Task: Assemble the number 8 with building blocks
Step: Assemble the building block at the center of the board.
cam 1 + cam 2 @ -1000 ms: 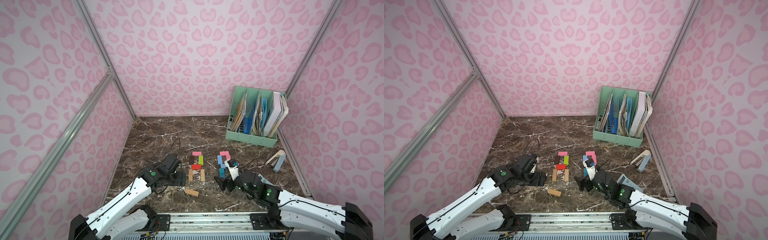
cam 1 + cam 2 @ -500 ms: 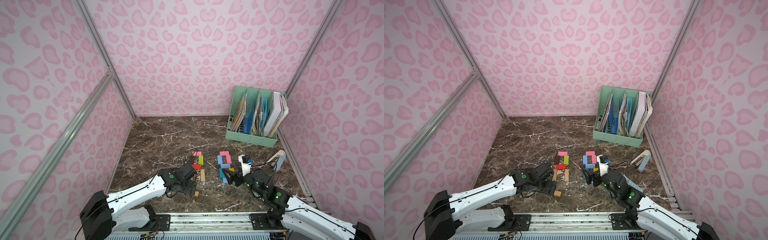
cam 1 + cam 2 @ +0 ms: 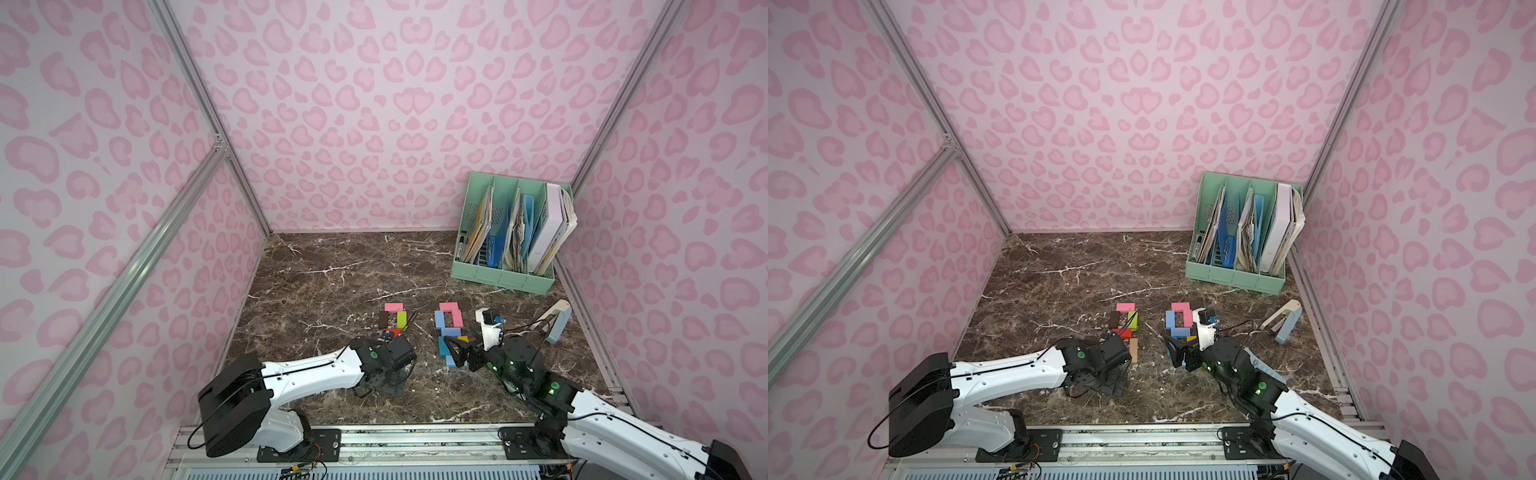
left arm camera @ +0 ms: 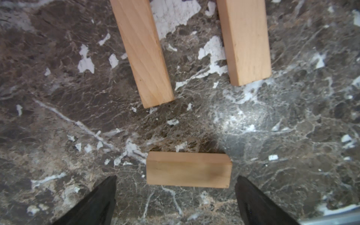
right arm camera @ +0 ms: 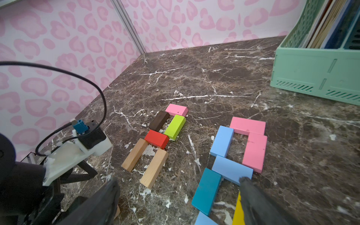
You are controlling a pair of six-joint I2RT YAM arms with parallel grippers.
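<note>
Block (image 4: pixel 188 170) of plain wood lies crosswise on desk (image 4: pixel 58 97), just off the ends of two tan blocks (image 4: pixel 144 52): likely the 8's bottom bar. Left hand (image 4: pixel 176 180) spread astride it, not gripping; right hand (image 5: pixel 178 182) spread, empty.

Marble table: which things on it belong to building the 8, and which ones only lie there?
Job: block figure with the red piece; block figure with the teal piece; loose tan block.
Lying about: green file rack; beige-and-blue stapler-like tool.
</note>
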